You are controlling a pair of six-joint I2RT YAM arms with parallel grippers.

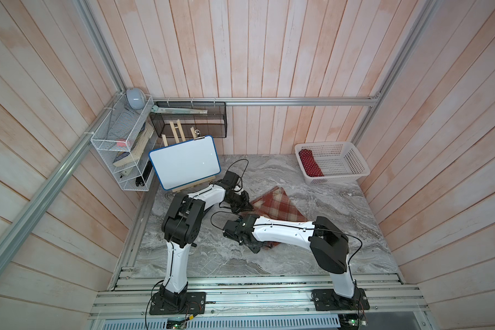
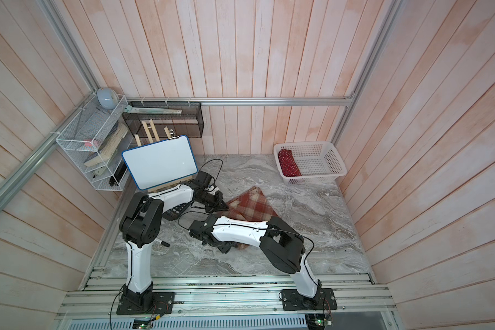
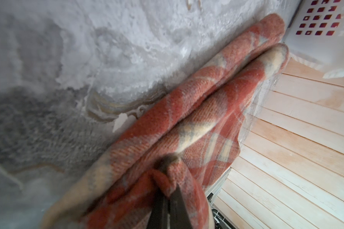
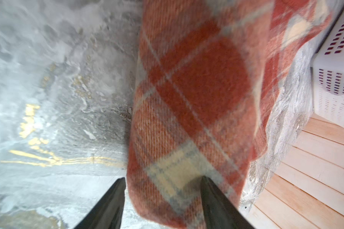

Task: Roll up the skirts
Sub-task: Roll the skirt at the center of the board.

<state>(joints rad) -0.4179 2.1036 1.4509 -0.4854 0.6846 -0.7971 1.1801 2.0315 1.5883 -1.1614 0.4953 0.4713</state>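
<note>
Left gripper (image 3: 168,190) closed, pinching skirt (image 1: 275,204) corner. Right gripper (image 4: 163,178) jaws spread, straddling folded edge, one finger (image 4: 213,198) on cloth. Right arm (image 1: 286,231) hides skirt's near part.

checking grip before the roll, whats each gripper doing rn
left gripper: closed, pinching the skirt
right gripper: open, fingers either side of the skirt's folded edge

Top views high overhead facing down, wrist views close, all sharing skirt (image 1: 275,204)
</note>
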